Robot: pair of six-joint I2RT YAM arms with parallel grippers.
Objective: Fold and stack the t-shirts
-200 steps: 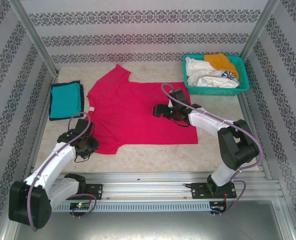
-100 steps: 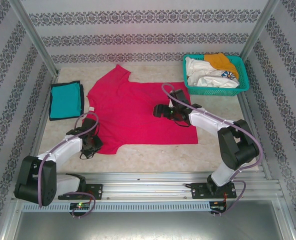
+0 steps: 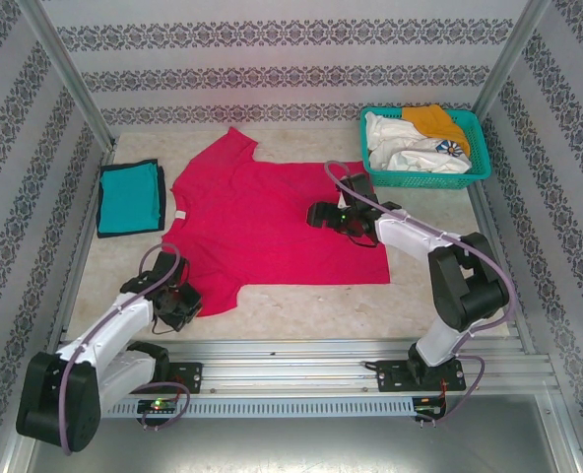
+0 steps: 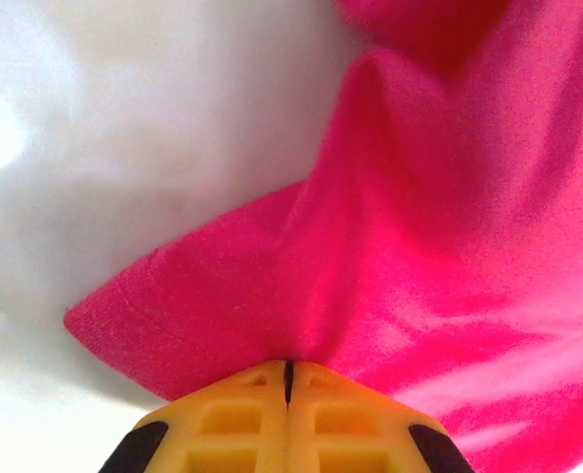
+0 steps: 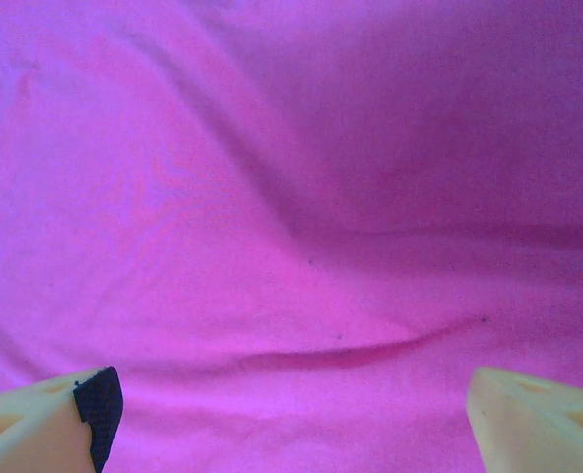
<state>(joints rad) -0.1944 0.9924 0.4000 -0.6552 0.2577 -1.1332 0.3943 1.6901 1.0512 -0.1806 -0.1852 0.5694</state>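
looking down from the top external view: finding a teal t-shirt (image 3: 129, 197) already folded at 9 o'clock on the bench (image 3: 301, 310), so counting one as done. finding the pink t-shirt (image 3: 272, 227) spread flat at the centre with no fold made yet, and white and orange t-shirts (image 3: 410, 138) heaped in the basket (image 3: 481, 163) at 1 o'clock; judging most of the task left. placing the left end effector (image 3: 186, 301) at the pink sleeve near 7 o'clock and the right end effector (image 3: 321, 214) over the cloth toward 3 o'clock, both too small here to read the opening.

turning to the left wrist: showing what the overhead cannot, the left end effector (image 4: 288, 379) pinched fully closed on the sleeve hem of the pink t-shirt (image 4: 420, 246), cloth tenting up off the pale bench.

turning to the right wrist: showing the right end effector (image 5: 291, 419) spread wide, gripping nothing, over smooth pink t-shirt (image 5: 291, 197); cannot tell whether touching.
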